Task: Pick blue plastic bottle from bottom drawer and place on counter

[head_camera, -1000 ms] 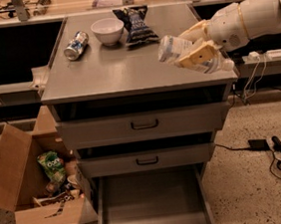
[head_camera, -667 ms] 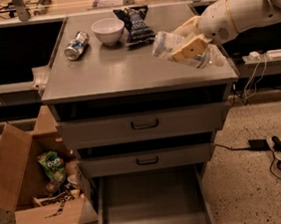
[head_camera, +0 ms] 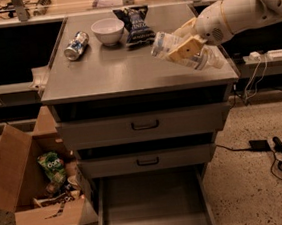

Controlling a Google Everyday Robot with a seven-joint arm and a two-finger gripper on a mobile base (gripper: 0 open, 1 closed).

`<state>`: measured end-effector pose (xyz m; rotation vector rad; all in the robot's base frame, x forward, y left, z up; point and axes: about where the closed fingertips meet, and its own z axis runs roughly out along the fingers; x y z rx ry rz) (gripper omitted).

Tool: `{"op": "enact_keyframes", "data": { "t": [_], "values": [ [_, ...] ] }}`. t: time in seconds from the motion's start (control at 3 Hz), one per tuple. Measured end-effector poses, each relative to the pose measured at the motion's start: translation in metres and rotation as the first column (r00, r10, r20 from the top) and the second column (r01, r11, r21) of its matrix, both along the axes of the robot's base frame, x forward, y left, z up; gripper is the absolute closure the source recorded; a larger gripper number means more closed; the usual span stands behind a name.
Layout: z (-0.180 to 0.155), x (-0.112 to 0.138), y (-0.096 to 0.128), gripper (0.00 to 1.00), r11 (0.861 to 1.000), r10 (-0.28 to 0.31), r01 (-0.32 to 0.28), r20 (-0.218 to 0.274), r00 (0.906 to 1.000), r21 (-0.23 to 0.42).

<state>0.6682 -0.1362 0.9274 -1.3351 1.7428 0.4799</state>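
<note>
I see the translucent blue plastic bottle [head_camera: 162,44] tilted, clasped in my gripper [head_camera: 186,52] just above the grey counter [head_camera: 121,71], with the bottom drawer [head_camera: 150,204] open well below it.

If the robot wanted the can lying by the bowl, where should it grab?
Probably around its middle, from above: the can lies on its side, round flanks exposed. The gripper is over the right side of the counter, shut on the bottle.

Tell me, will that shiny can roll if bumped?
Probably: the can lies on its side on the flat counter, so a nudge could roll it. It looks metal, so likely stiff. The gripper, holding the bottle, is above the counter's right side.
</note>
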Motion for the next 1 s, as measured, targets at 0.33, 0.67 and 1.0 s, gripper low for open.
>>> {"op": "enact_keyframes", "data": {
  "t": [0.33,0.67,1.0],
  "values": [
    [-0.006,0.027,-0.001,1.00,0.995,-0.092,0.093,-0.056,0.9942,0.018],
    [-0.014,0.053,-0.006,1.00,0.986,-0.158,0.164,-0.120,0.9801,0.041],
    [-0.033,0.076,-0.013,1.00,0.973,-0.215,0.228,-0.205,0.9549,0.044]
  ]
}}
